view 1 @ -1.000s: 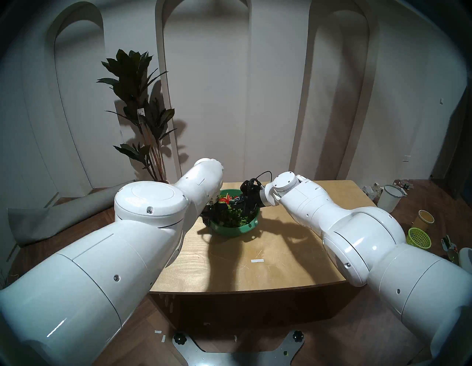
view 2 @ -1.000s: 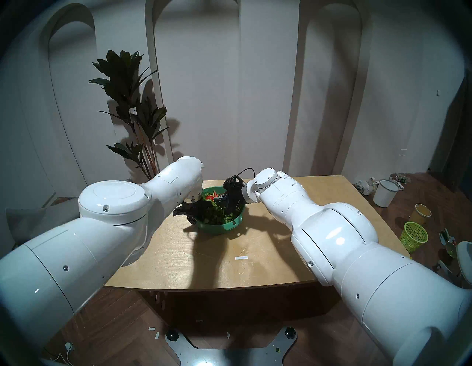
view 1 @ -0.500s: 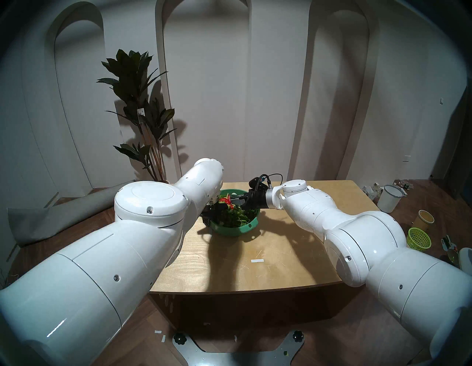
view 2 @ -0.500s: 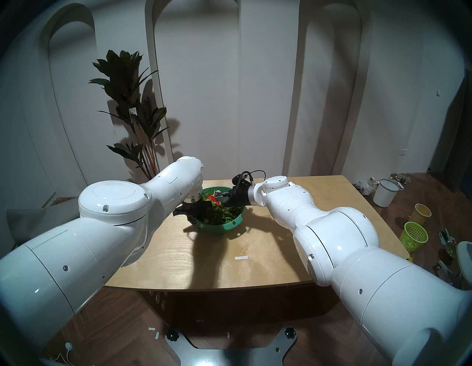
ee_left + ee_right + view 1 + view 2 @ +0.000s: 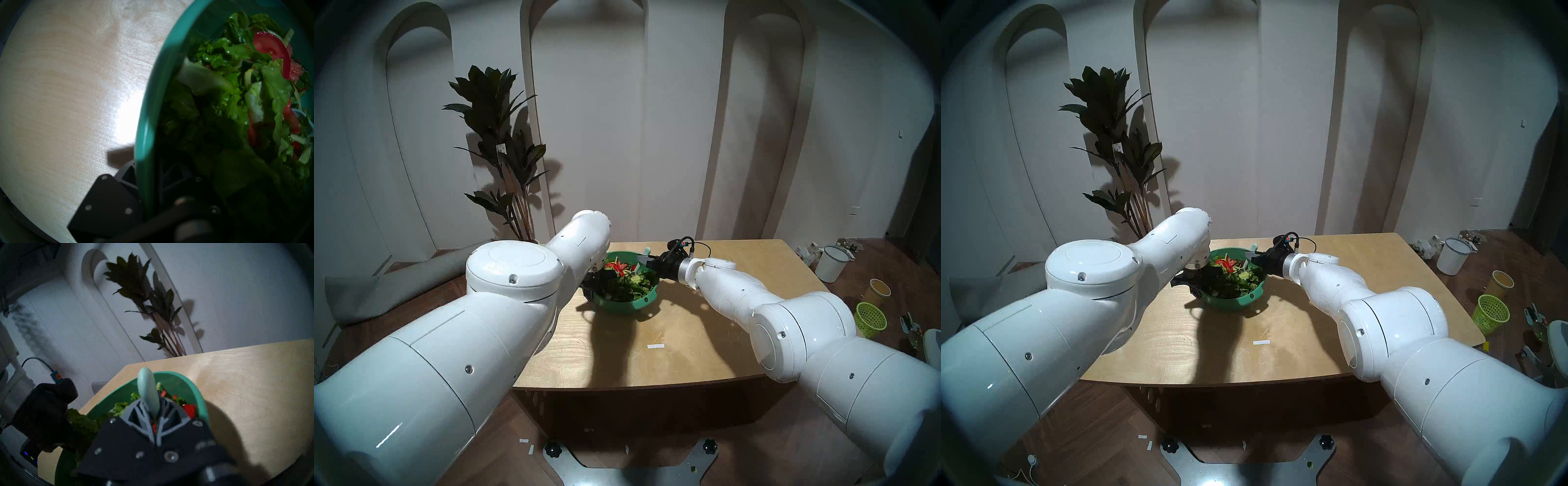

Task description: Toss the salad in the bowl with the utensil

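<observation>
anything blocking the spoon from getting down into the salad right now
Nothing visible does. The right gripper holds the spoon at the bowl's far right rim, with open salad beside it. The left gripper only clamps the opposite rim.

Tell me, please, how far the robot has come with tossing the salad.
Done: the right gripper has its jaws shut on the pale mint spoon, and the left gripper clamps the green bowl at its rim on the wooden table. In hand: the spoon is at the bowl's right side, over the salad; tomato and lettuce look mixed. Left: more tossing perhaps, then releasing spoon and bowl.
</observation>
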